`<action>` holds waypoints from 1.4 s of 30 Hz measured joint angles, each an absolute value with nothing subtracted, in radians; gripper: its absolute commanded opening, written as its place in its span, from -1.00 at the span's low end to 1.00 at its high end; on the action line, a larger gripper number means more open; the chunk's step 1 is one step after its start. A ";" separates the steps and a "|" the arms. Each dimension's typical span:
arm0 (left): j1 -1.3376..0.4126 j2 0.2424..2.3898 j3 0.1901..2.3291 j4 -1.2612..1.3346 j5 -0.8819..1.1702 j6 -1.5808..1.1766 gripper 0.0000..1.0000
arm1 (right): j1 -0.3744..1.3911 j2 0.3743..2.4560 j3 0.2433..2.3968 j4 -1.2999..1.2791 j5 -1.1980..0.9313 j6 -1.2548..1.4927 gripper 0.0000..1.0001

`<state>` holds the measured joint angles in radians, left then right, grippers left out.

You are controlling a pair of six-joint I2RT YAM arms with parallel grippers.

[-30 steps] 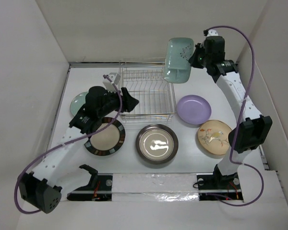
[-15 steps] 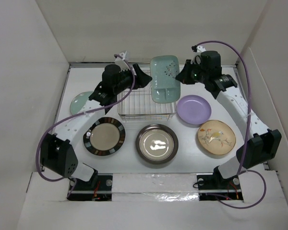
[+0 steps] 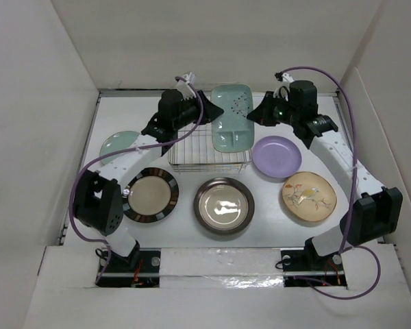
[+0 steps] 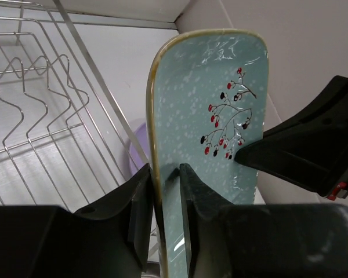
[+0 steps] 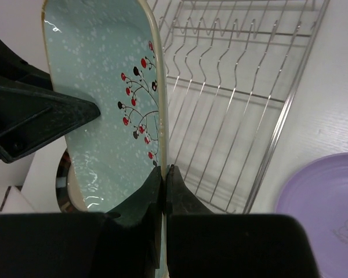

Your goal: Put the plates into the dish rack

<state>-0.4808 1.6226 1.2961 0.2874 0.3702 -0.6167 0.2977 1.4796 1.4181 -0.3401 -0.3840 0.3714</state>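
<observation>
The pale mint rectangular plate with a red-berry sprig is held on edge over the chrome-wire dish rack. My right gripper is shut on its right rim; in the right wrist view its jaws pinch the rim, with the plate to the left and the rack behind. My left gripper is closing on the opposite rim. In the left wrist view its jaws sit on either side of the plate.
On the table lie a small pale green plate, a brown-rimmed cream plate, a glossy dark brown plate, a lavender plate and a tan floral plate. White walls stand close on the left, back and right.
My right arm carried the mint plate left and down over the rack. My left arm swung in from the rack's left side and began closing on the plate's other rim.
</observation>
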 measured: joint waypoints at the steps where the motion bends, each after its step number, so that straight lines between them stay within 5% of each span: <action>1: -0.482 1.623 1.295 0.302 0.381 -0.622 -0.59 | 0.298 1.480 1.409 -0.323 -0.401 0.381 -1.00; 3: -0.477 1.622 1.276 0.340 0.402 -0.641 -0.68 | 0.297 1.482 1.396 -0.296 -0.421 0.402 -1.00; 5: -0.469 1.622 1.249 0.383 0.413 -0.667 -1.00 | 0.296 1.493 1.390 -0.271 -0.435 0.416 -1.00; 10: -0.451 1.621 1.187 0.440 0.417 -0.702 -1.00 | 0.289 1.535 1.352 -0.207 -0.488 0.455 -0.99; 14: -0.449 1.604 1.130 0.456 0.412 -0.729 -1.00 | 0.290 1.553 1.325 -0.162 -0.514 0.488 0.04; 17: -0.455 1.589 1.097 0.467 0.434 -0.760 -1.00 | 0.294 1.546 1.297 -0.063 -0.540 0.517 0.39; 28: -0.422 1.496 1.046 0.545 0.470 -0.882 -1.00 | 0.315 1.462 1.172 0.129 -0.533 0.543 0.70; 34: -0.397 1.463 1.046 0.587 0.475 -0.908 -1.00 | 0.327 1.412 1.074 0.221 -0.520 0.575 0.61; 40: -0.392 1.465 1.023 0.647 0.497 -0.963 -1.00 | 0.363 1.385 1.022 0.326 -0.513 0.631 0.07; 42: -0.392 1.465 1.007 0.670 0.501 -0.981 -1.00 | 0.373 1.385 1.000 0.389 -0.517 0.665 -0.38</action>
<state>-0.3916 1.4651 1.0065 0.6701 0.5007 -0.9806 0.3733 1.3846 1.0000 0.3889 -0.5167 0.6647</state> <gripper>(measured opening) 0.109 0.443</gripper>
